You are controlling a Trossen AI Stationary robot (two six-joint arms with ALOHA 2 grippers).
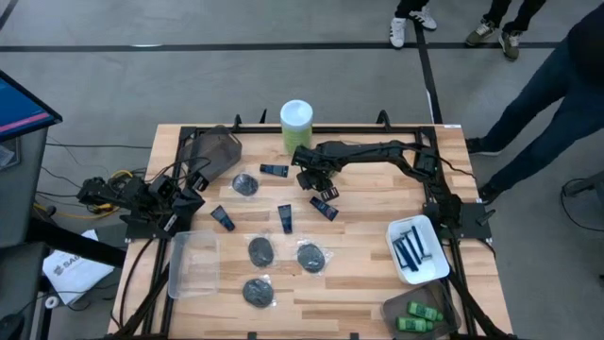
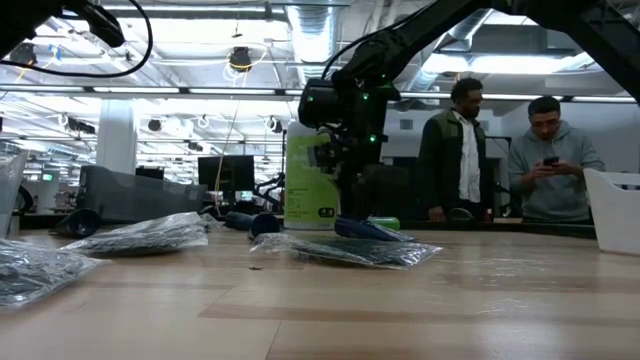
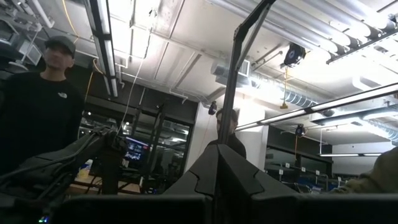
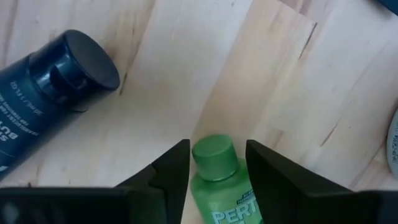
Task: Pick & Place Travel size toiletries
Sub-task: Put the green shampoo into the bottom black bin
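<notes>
My right gripper (image 4: pixel 216 163) reaches in from the right to the table's far middle (image 1: pixel 311 179), pointing down and part open over a small bright green bottle (image 4: pixel 219 186). Navy tubes lie around it (image 1: pixel 274 170) (image 1: pixel 324 208) (image 1: pixel 285 218) (image 1: pixel 222 218); one shows in the right wrist view (image 4: pixel 43 99). Several black discs lie flat on the wood (image 1: pixel 245 184) (image 1: pixel 260 250) (image 1: pixel 310 256). Blue razors (image 1: pixel 411 247) lie in a white tray, and more green bottles (image 1: pixel 415 316) in a dark bin. My left gripper (image 3: pixel 217 177) waits shut at the left edge (image 1: pixel 179 200), pointing upward. My right gripper straddles the green bottle's cap (image 4: pixel 214 155) end with the two fingers (image 4: pixel 174 171) open, coming from above. The bottle lies along the fingers, cap forward. Its green end (image 2: pixel 385 222) shows at table level beside the gripper; it is not lifted.
A tall green canister with a white lid (image 1: pixel 295 123) stands just beyond my right gripper. A dark bin (image 1: pixel 215 151) sits at far left and a clear tray (image 1: pixel 193 264) at near left. People stand beyond the table's far right (image 2: pixel 545 160).
</notes>
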